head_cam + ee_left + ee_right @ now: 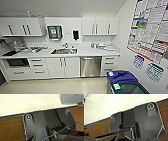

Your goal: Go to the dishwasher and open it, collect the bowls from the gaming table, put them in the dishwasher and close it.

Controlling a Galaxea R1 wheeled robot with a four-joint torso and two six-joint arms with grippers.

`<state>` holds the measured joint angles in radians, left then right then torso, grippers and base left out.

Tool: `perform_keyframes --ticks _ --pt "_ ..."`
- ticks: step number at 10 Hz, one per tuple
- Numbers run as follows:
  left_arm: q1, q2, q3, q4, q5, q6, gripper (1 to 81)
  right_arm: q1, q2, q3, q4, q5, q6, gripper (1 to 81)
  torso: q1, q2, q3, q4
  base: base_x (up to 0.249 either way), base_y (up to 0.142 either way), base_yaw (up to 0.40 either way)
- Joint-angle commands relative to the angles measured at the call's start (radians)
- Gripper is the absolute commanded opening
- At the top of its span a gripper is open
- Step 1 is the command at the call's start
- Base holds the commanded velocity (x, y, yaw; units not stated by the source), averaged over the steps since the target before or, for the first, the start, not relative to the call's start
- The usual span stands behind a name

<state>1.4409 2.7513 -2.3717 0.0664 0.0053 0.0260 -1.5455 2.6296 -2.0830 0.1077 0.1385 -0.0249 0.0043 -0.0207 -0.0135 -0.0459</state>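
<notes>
Scene: the head view is looking at a kitchenette wall, with white upper cabinets (pixel 23 26), a long white worktop (pixel 85 52) and a sink (pixel 64 51) set into it.
Dishwasher: the dishwasher (pixel 90 67) is sitting under the worktop, right of the white cupboard doors (pixel 62 67) and left of a narrow drawer stack (pixel 108 65); its steel door is standing shut.
Handle: a horizontal bar handle (pixel 88 58) is running across the top of the steel front, just below the worktop edge.
Stage: judging from the shut door and the stretch of pale floor (pixel 57 86) lying between camera and cabinets, the robot is probably at the approach step, with opening not yet begun.
Handling: the door is likely stiff and fairly heavy, hinged low and dropping outward; the steel face is looking smooth and slippery, so the bar is the sensible place to take hold, near its middle.
Nearby: a blue-lidded bin (pixel 121 76) and a green-lidded bin (pixel 130 88) are standing at the right, near the wall with posters (pixel 150 27).
Jaws: in both wrist views the robot's own dark plate is covering the picture over wood-grain and pale surfaces; I cannot tell whether either arm's jaws are released or clenched.
Bowls: small clutter is lying on the worktop, too blurred to name.
</notes>
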Motion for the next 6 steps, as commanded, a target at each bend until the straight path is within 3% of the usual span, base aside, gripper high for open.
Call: perform_keyframes --ticks 1,6 --pt "-0.056 -0.021 0.005 0.000 0.051 0.005 81.1 0.049 -0.026 0.026 -0.016 -0.048 -0.004 81.1 0.000 0.000 0.000 0.000 0.132 0.000 0.000" --pt "-0.056 -0.021 0.006 0.000 0.051 0.005 81.1 0.049 -0.027 0.029 -0.016 -0.048 -0.004 81.1 0.000 0.000 0.000 0.000 0.116 0.000 0.000"
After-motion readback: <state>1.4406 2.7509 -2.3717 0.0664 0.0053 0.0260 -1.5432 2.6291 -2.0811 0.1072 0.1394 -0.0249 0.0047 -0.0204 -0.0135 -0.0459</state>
